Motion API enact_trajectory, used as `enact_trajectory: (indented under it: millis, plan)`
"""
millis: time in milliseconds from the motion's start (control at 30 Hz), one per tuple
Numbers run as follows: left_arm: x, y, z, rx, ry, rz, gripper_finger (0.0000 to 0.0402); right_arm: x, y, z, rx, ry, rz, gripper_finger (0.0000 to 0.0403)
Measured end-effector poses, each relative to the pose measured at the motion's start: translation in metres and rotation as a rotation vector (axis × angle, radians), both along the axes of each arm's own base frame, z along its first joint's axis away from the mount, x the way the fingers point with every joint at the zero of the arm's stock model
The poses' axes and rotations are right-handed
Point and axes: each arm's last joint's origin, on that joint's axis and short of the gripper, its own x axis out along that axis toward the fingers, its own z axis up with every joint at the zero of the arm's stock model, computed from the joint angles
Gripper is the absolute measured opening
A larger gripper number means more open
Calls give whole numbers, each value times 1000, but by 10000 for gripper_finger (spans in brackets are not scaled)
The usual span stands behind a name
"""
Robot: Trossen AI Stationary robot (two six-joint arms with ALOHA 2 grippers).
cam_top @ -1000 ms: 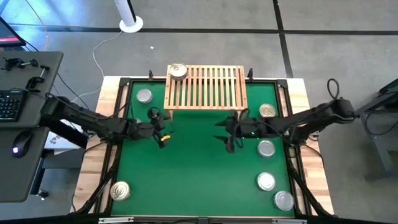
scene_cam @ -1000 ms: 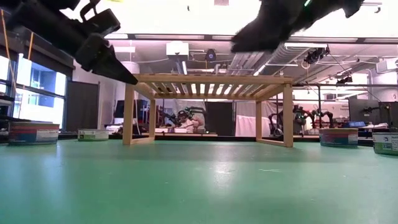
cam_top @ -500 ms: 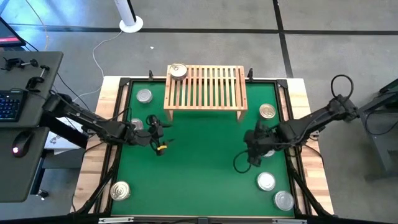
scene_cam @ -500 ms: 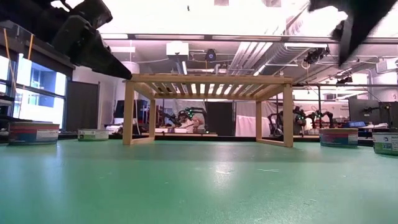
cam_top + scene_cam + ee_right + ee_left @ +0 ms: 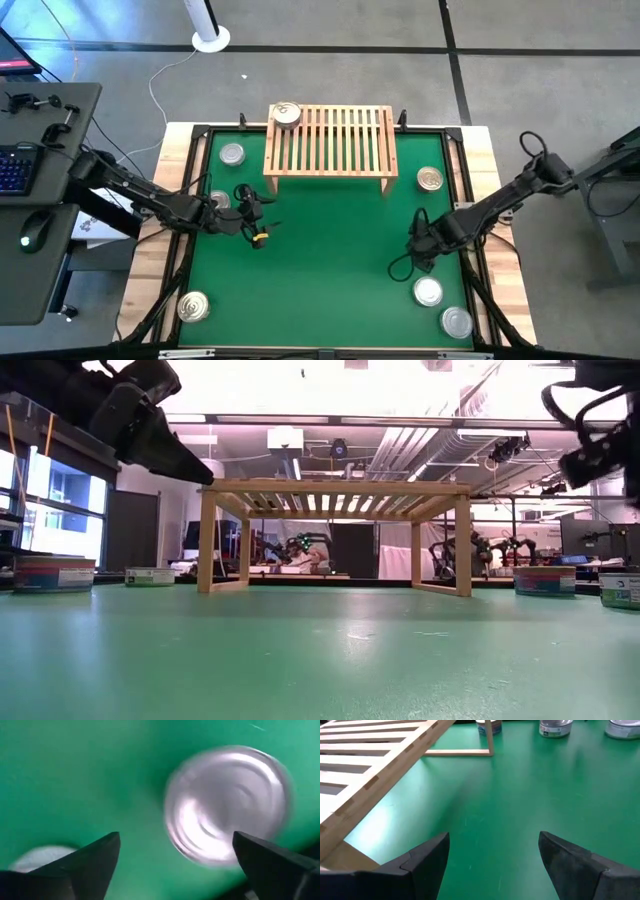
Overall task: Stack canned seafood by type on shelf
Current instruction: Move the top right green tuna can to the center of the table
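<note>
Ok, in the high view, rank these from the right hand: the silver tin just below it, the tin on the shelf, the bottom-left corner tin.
1. The silver tin, right side of the mat, beside the right hand.
2. The shelf tin, on the shelf, at its left end.
3. The corner tin, the mat's bottom-left.

Robotics lab, other robot arms (image 5: pixel 300 547) on benches behind, exposed ceiling ducts (image 5: pixel 395 452), desk keyboard (image 5: pixel 14 170)

Overhead, table-level and two close wrist views, all sharing the green mat (image 5: pixel 320 260).
</note>
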Motion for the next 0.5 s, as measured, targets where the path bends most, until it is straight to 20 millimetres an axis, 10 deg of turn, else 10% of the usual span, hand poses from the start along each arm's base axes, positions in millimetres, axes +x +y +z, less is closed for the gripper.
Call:
enact_trajectory:
  millis: [233, 500]
  plan:
    - [1, 0, 2, -5, -20, -2, 293, 15, -4, -17, 31, -219, 14, 391]
    - [3, -1, 4, -19, -49, -21, 293, 84, -5, 13, -54, -907, 173, 389]
